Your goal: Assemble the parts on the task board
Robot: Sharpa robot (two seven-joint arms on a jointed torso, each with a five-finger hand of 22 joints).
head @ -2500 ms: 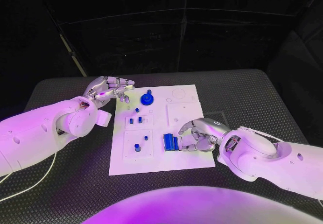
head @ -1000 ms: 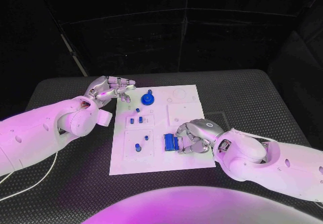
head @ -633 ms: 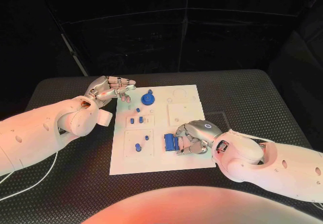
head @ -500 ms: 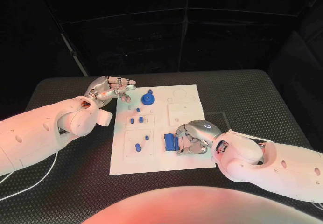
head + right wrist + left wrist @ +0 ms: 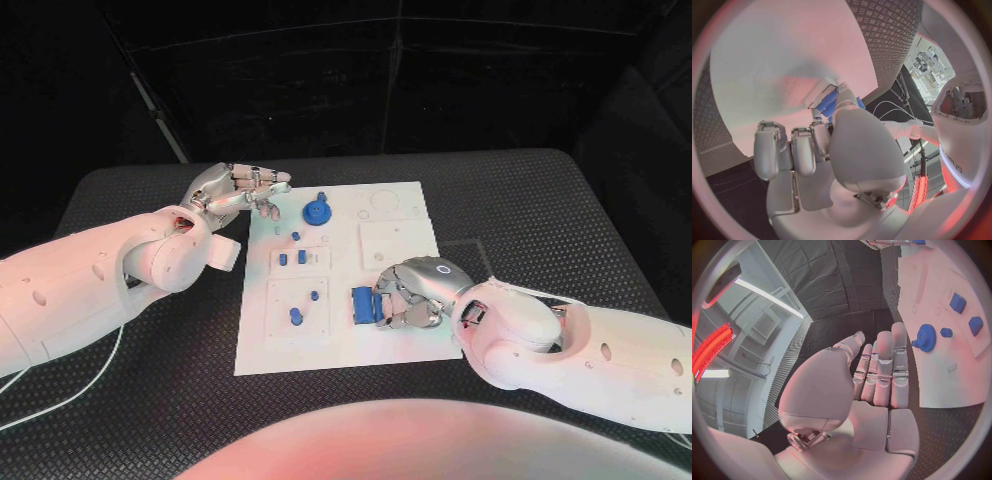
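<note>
Desk (image 5: 548, 215): black mat, matt, rough raised tread pattern. Task board (image 5: 397, 240): white, smooth, flat matt plate, looks plastic. Parts: blue, smooth, plastic-looking; blue gear (image 5: 316, 211) with toothed rim, blue blocks (image 5: 365, 305) plain-faced. Left robot hand (image 5: 235, 190): silver, metallic-looking, satin sheen, segmented fingers (image 5: 882, 365) with darker seams. Right robot hand (image 5: 411, 295): same silver finish, glossy highlights on rounded shell. Arm covers (image 5: 87, 275): white, smooth, glossy hard plastic.

Parts (image 5: 294, 258) on board (image 5: 404, 340), seemingly.
</note>
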